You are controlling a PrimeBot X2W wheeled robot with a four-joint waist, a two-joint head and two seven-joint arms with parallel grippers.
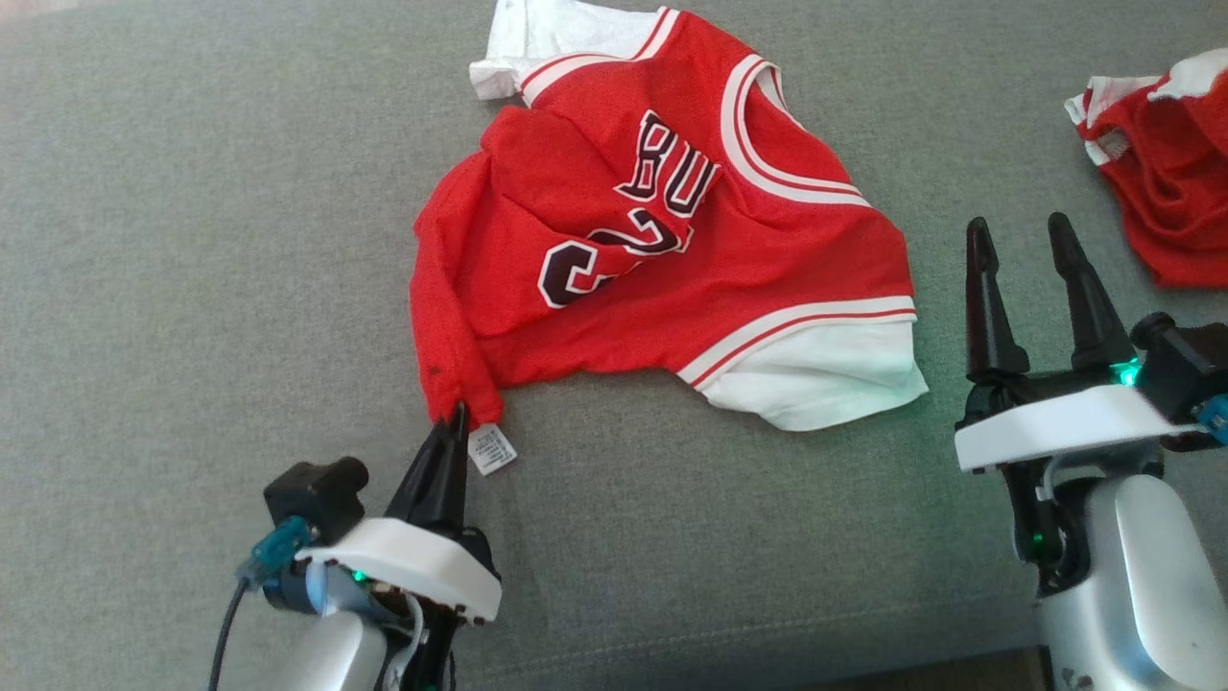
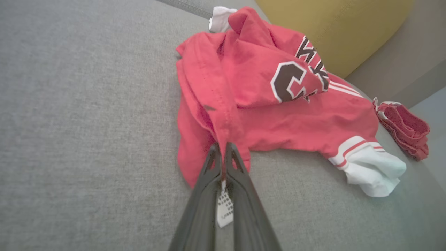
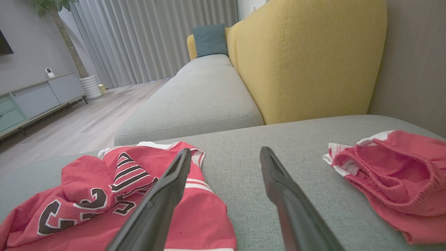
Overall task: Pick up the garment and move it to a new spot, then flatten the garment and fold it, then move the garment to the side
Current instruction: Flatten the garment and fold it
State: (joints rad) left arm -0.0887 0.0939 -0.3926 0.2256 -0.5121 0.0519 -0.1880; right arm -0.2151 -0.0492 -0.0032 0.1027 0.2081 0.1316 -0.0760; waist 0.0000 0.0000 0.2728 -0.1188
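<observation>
Closest to the head camera, the left gripper (image 1: 458, 415) (image 2: 220, 147) has its two long dark fingers pressed together on the near left corner of the red basketball jersey (image 1: 767, 250) (image 2: 296, 125) (image 3: 205, 216), a garment with white sleeves, striped white trim and dark lettering. The pinched fabric is a hemmed seam at that corner. A small white printed care label (image 1: 491, 449) (image 2: 224, 207) hangs from the same corner, just right of the fingertips in the head view and between the two fingers in the left wrist view. On the near right, the right gripper (image 1: 1017, 226) (image 3: 225, 151) has its jaws wide apart with nothing between them; it sits just right of the jersey's near white sleeve, apart from the cloth. The jersey lies crumpled on the grey woven sofa seat (image 1: 192, 288), in the middle of the scene, its left side folded over the lettering and one white sleeve at the far edge. Farther right, well apart from the jersey, a second bunched red garment with white trim (image 1: 1170, 192) (image 2: 404, 127) (image 3: 393, 177) rests on the same seat. Beyond the seat rises a mustard-yellow upholstered backrest (image 3: 306, 59) (image 2: 331, 24), and farthest off, a teal square cushion (image 3: 210, 40) stands before grey pleated curtains (image 3: 156, 38).
</observation>
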